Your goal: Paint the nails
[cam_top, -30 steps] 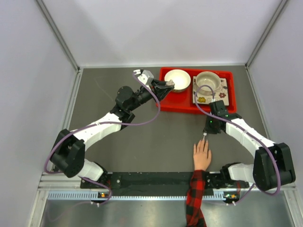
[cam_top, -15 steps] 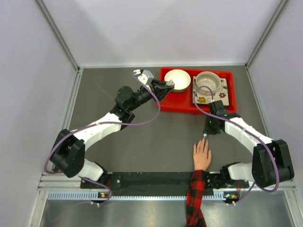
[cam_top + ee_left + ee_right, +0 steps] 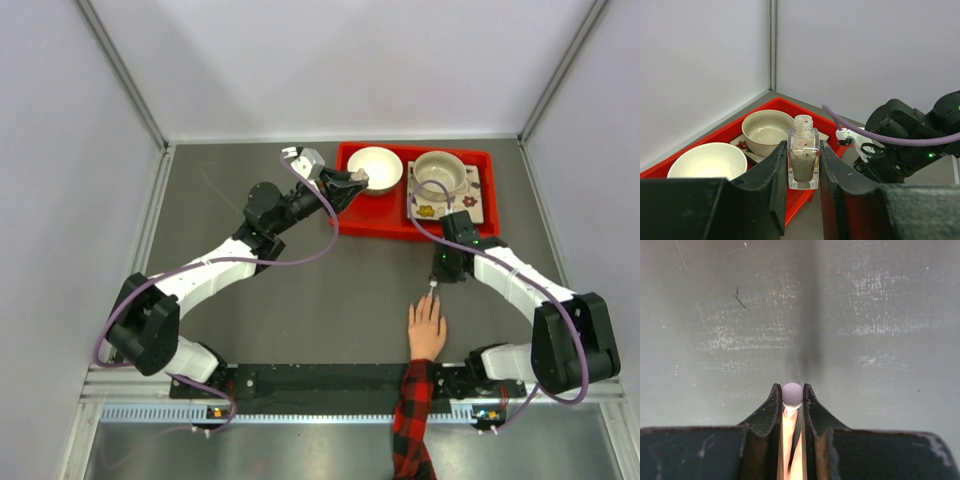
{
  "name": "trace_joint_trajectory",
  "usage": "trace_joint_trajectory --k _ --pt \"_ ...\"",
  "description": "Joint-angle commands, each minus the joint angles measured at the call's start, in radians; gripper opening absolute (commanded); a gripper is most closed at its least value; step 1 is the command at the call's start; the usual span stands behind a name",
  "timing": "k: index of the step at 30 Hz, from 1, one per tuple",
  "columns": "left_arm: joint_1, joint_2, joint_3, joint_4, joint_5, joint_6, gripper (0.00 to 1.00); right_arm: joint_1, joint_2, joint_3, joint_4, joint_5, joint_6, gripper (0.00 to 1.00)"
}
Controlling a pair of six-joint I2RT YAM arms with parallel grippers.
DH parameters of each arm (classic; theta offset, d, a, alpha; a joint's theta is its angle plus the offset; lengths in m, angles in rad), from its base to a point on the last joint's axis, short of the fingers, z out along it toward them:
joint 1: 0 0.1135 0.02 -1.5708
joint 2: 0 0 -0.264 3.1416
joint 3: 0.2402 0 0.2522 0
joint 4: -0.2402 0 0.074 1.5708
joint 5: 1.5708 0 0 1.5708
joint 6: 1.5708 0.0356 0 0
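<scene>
The worktop (image 3: 865, 315) is matt grey, scuffed and finely scratched. By its far edge, the red tray (image 3: 380, 212) looks like glossy plastic. The cream bowl (image 3: 767, 131) and white bowl (image 3: 705, 161) have a shiny glaze. The bottle (image 3: 803, 160) is clear glass. The left gripper (image 3: 803, 150) has matt black plastic fingers (image 3: 771, 185). The cap (image 3: 792, 394) is smooth and pale, and the sleeve (image 3: 412, 420) is plaid cloth.

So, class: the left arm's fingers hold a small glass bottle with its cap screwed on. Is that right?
No. The left arm's fingers do hold the small glass bottle, but it is uncapped: the left wrist view shows its bare threaded neck.
</scene>
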Motion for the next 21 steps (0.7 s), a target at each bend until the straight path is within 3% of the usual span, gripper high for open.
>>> trace_joint_trajectory --k 1,21 --pt "0.005 -0.017 0.029 0.066 0.004 0.010 0.00 -0.010 0.006 0.049 0.033 0.017 -0.014 0.00" --pt "0.007 -0.015 0.029 0.063 0.004 0.013 0.00 -0.010 0.016 0.052 0.025 0.032 -0.014 0.00"
